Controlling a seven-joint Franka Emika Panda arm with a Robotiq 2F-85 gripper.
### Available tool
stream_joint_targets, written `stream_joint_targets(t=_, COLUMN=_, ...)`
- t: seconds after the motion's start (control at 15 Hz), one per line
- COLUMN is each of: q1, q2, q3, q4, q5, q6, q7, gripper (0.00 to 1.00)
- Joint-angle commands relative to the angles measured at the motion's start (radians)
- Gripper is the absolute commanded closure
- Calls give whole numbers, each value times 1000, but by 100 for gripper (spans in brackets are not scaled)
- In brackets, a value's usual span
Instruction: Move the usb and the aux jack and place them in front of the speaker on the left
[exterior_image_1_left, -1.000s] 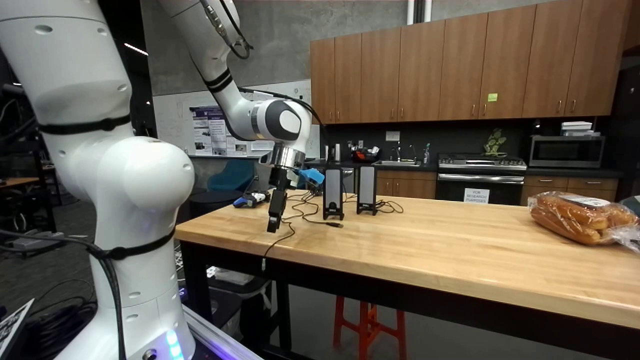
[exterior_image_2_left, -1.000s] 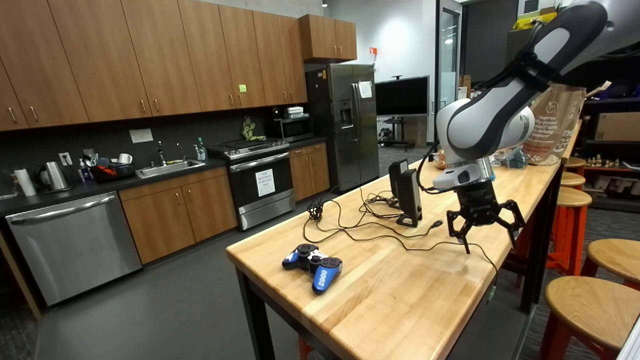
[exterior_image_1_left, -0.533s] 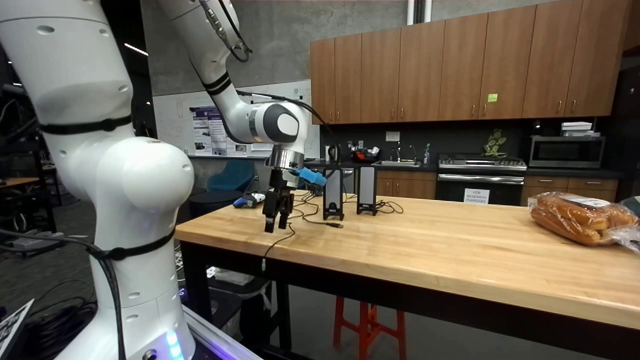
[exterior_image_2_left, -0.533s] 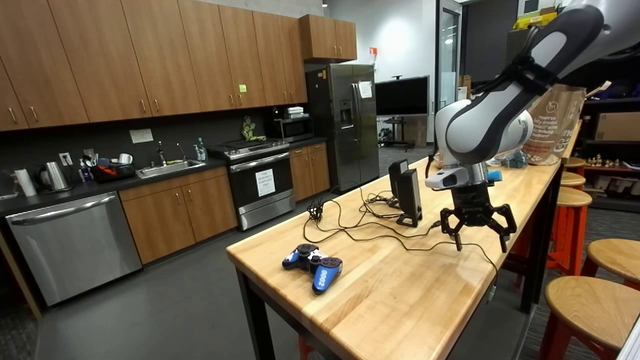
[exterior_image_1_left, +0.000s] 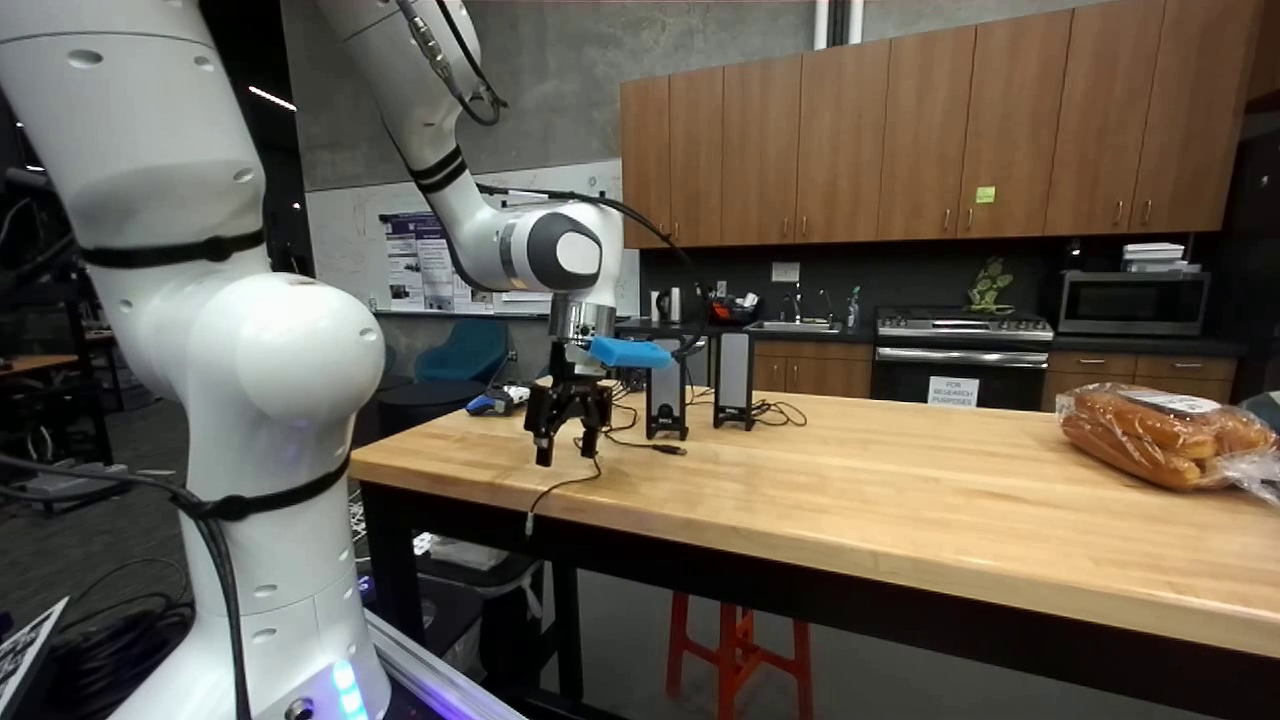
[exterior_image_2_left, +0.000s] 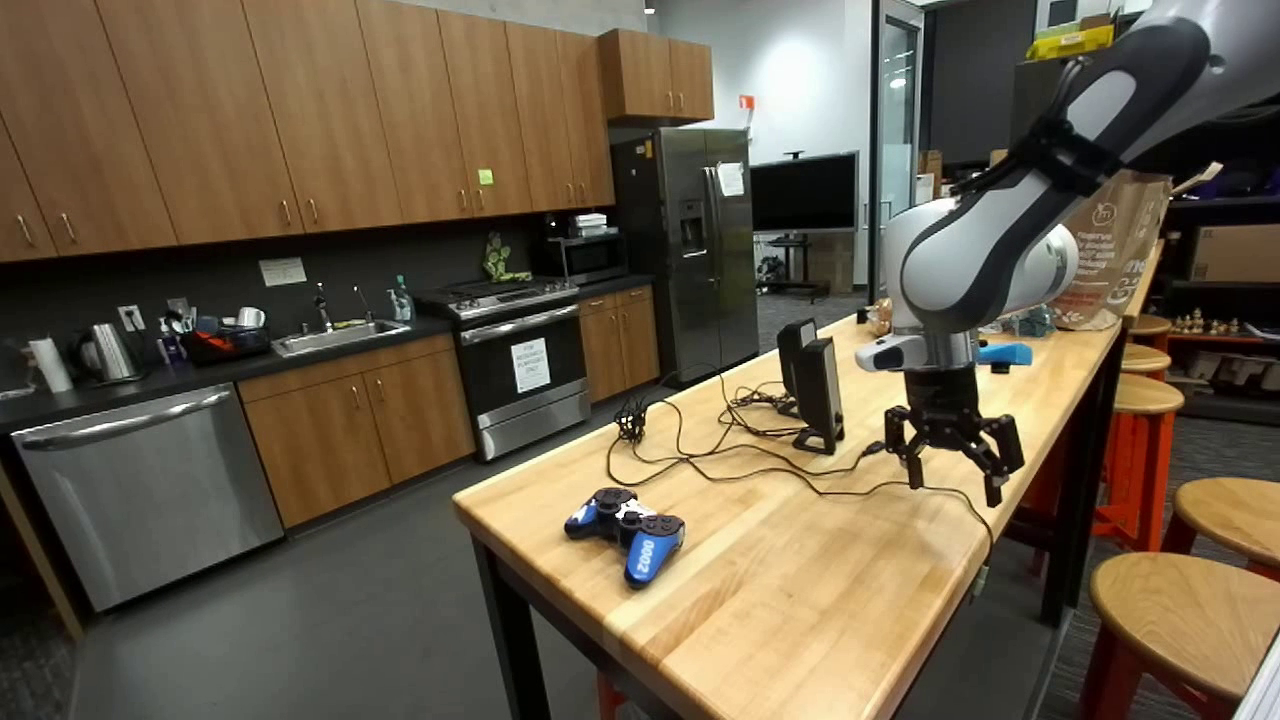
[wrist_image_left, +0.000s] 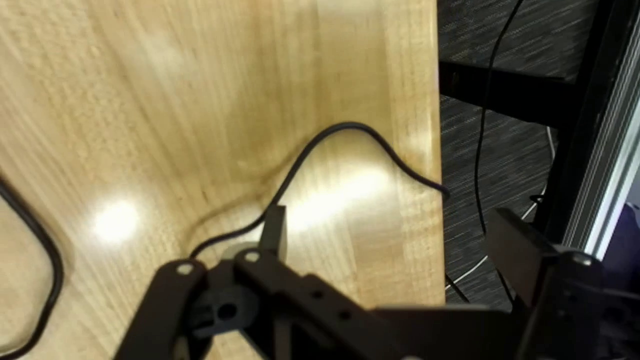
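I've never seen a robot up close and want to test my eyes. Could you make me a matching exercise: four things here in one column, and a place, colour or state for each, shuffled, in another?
Things
1. tool
2. speaker nearest the tool
3. game controller
4. cord nearest the tool

Places, colours, states
A. partly blue, lying on the table
B. jaws parted, pointing down
C. running over the table's edge
D. upright, with a grey front

Pairs: 1-B, 2-D, 3-A, 4-C
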Motion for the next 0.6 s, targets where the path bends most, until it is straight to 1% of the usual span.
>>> stream_joint_targets(t=0.0, q1=8, q2=-45, q3=-35, q4=-34, q5=87, q6=38, q7=-28, gripper=0)
stream_joint_targets(t=0.13, q1=17, q2=-74, q3=-29, q4=-56, q5=132, q6=44, q7=-24, gripper=0)
stream_joint_targets(t=0.33, q1=6, q2=-85, q3=-12, q4=-73, q5=115, q6=78, q7=42, gripper=0)
stream_joint_targets(t=0.53, q1=16, q2=-81, q3=-7, q4=-84, q5=117, q6=107, q7=74, gripper=0)
